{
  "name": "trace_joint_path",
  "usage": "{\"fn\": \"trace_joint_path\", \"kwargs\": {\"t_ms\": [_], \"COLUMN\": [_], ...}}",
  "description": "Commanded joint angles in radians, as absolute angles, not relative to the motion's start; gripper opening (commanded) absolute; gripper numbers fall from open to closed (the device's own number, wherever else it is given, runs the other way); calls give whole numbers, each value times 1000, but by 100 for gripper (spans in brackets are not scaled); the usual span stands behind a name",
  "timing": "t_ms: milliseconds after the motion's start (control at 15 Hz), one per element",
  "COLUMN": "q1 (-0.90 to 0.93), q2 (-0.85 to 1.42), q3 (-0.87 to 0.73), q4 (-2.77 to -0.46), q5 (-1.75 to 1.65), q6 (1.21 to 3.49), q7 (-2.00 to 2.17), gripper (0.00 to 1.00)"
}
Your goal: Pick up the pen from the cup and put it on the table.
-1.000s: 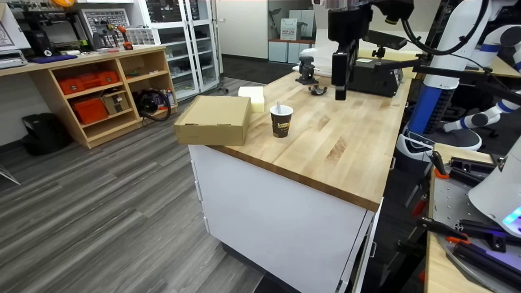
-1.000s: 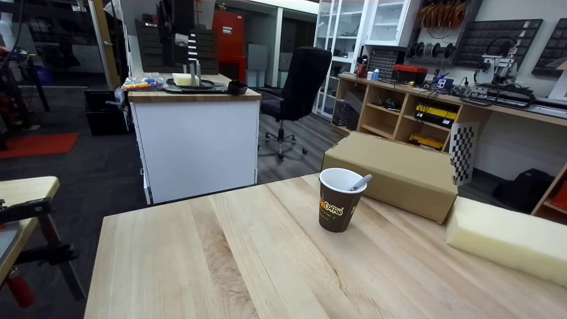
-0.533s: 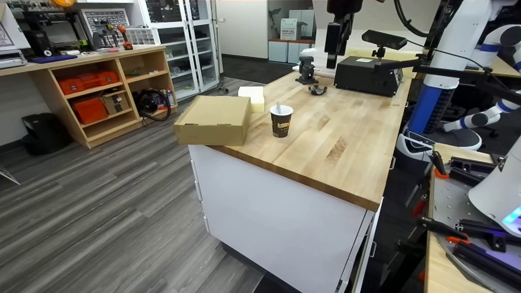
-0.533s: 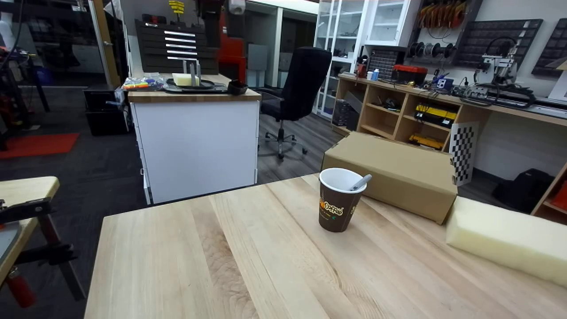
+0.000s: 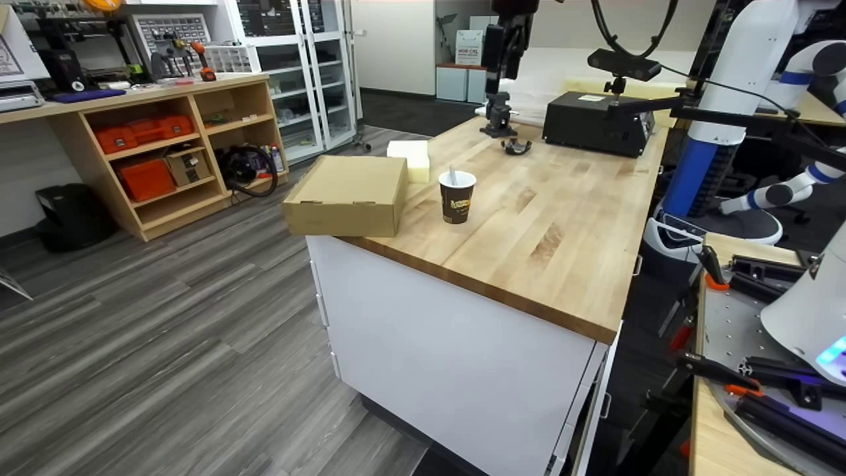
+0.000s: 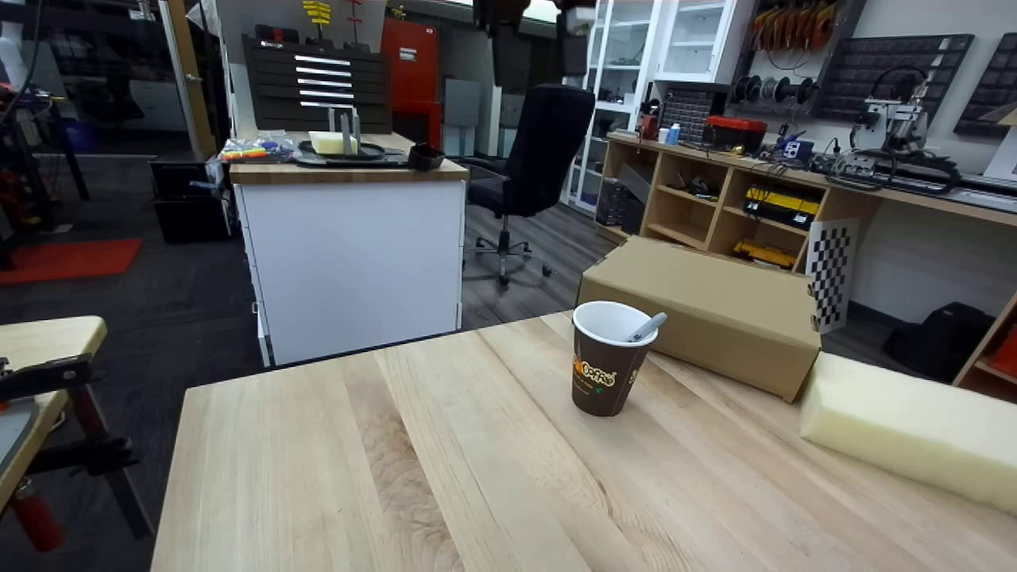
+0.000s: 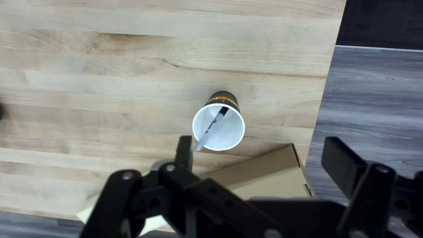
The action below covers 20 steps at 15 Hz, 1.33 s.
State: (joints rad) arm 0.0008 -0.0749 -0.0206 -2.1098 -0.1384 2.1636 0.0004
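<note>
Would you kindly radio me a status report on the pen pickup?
Gripper open, empty. Gray marker pen leaning in the coffee cup, end above rim. Cardboard box near the cup, may crowd approach.

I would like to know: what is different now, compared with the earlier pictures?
In an exterior view, the gripper has moved to the right across the picture. Its jaws stand open; nothing was visibly taken hold of or let go. The pen still leans in the cup, the cup stands upright on the table, and the cardboard box has not moved.
</note>
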Motion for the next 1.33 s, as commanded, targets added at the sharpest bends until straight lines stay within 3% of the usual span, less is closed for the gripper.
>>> {"fn": "trace_joint_path", "kwargs": {"t_ms": [0,800,1267], "q1": [-12,-122,-198], "q2": [56,317,468], "q3": [-30,-79,-49], "q4": [-1966,-1682,-1521], "q5": [-73,13,183], "q6": [2139,2101,1930], "q7": [-55,-190,-310], "gripper": [100,100,100]}}
